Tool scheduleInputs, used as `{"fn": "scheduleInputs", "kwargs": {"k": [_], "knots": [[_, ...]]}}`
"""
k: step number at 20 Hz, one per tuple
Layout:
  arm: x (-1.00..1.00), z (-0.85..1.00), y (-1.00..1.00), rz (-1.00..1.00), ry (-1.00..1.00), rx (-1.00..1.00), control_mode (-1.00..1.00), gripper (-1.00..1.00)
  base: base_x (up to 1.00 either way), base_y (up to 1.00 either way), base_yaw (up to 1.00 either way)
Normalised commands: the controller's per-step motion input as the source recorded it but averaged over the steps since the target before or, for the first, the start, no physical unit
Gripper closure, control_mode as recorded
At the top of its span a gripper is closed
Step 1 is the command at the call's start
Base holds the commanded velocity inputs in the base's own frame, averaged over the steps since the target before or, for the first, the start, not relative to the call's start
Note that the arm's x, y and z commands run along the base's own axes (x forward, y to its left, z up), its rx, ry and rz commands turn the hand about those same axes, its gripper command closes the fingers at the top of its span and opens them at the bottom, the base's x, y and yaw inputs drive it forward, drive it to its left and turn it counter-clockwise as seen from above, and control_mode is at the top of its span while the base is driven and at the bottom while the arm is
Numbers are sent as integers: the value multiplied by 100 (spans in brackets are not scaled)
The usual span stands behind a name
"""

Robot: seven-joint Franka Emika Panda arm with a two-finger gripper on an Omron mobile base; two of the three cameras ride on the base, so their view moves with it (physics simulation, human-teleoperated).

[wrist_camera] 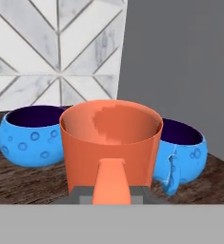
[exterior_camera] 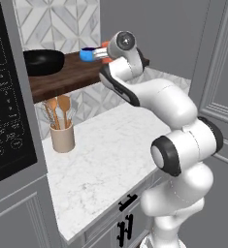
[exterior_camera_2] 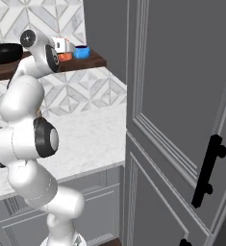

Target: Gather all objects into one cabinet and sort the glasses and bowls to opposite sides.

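Mug: orange-red mug (wrist_camera: 111, 143) sits at centre of the hand view, upright on the dark brown wooden shelf board (wrist_camera: 23, 183), its handle turned toward the camera; in the right base view (exterior_camera_2: 65, 56) a sliver of it shows at upper left, just beside the wrist.
Gripper: gripper (wrist_camera: 111, 194) is pressed together on the mug's handle, the grey finger tips flanking it low in the hand view; in the left base view the hand (exterior_camera: 105, 52) reaches onto the shelf at upper centre.
Blue cups: two bright-blue cups flank the mug behind it, one at left (wrist_camera: 32, 136), one at right (wrist_camera: 182, 150) with its small handle facing forward; both look very close to the mug, contact unclear.
Bowl: wide black bowl (exterior_camera: 43, 60) rests on the same shelf board (exterior_camera: 62, 80) at upper left of the left base view, well apart from the cups.
Counter: white marble counter (exterior_camera: 110, 160) lies below the shelf.
Utensil holder: beige holder with wooden spoons (exterior_camera: 62, 131) stands on the counter at left, under the bowl's end.
Wall: patterned tile backsplash (wrist_camera: 56, 47) behind the shelf.
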Motion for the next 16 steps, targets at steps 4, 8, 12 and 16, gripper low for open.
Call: {"fn": "scheduleInputs", "kwargs": {"k": [4, 8, 12, 16], "knots": [[10, -11, 7, 0, 5, 0, -100, 100, 0, 0, 0], [12, -7, 9, -1, 3, 0, -100, 100, 0, 0, 0], [21, -8, 7, -1, 3, 0, -100, 100, 0, 0, 0], [28, -5, 15, -3, 0, 0, -100, 100, 0, 0, 0]]}}
